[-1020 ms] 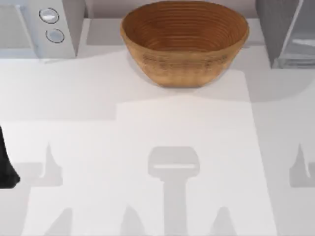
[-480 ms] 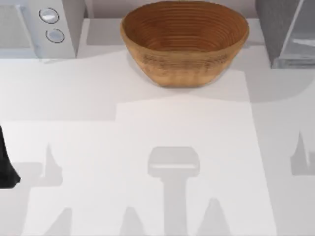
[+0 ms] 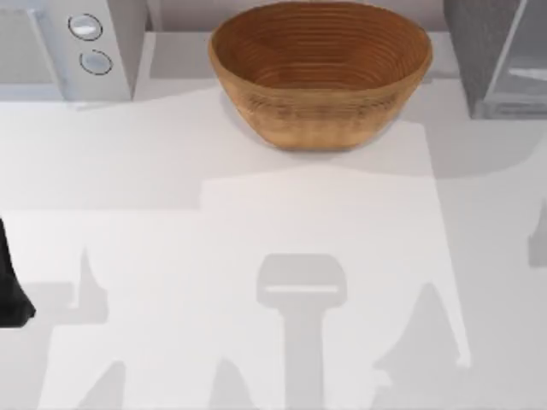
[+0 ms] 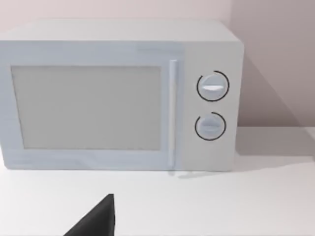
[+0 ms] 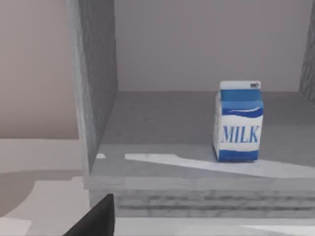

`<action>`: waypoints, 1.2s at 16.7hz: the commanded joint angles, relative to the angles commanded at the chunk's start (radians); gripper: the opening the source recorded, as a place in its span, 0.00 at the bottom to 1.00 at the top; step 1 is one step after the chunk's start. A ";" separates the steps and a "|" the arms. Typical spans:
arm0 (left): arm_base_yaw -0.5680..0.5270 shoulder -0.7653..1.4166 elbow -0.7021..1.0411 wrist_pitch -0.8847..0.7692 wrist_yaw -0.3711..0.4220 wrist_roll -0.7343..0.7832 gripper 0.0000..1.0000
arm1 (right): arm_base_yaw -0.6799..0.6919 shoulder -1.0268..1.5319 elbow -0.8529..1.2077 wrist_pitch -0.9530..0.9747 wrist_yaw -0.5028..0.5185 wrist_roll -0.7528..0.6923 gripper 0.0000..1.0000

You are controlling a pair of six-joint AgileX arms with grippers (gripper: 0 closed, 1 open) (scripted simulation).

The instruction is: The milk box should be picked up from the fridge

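Note:
The milk box [image 5: 238, 120], a small blue-and-white carton printed MILK, stands upright on the floor of the fridge [image 5: 96, 73], whose inside faces the right wrist view. A dark part of my right gripper [image 5: 98, 221] shows low in that view, short of the fridge's front ledge and well apart from the carton. From above, the fridge [image 3: 483, 51] is the dark-grey cabinet at the table's back right, with its open front showing beside its side wall. My left arm [image 3: 10, 290] stays parked at the table's left edge.
A large woven basket [image 3: 320, 73] stands at the back middle of the table. A white appliance with two round knobs [image 3: 73, 47] is at the back left, and the left wrist view faces its front [image 4: 118, 98]. Arm shadows lie on the white table [image 3: 273, 196].
The arm shadows on the table's right side have slid to the right, one of them nearly off the edge. The basket, the fridge and the left arm have not moved.

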 joint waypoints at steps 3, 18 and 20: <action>0.000 0.000 0.000 0.000 0.000 0.000 1.00 | -0.078 0.274 0.021 0.230 -0.074 0.004 1.00; 0.000 0.000 0.000 0.000 0.000 0.000 1.00 | -0.211 0.717 0.076 0.651 -0.204 0.006 1.00; 0.000 0.000 0.000 0.000 0.000 0.000 1.00 | -0.198 0.747 0.111 0.642 -0.193 0.005 1.00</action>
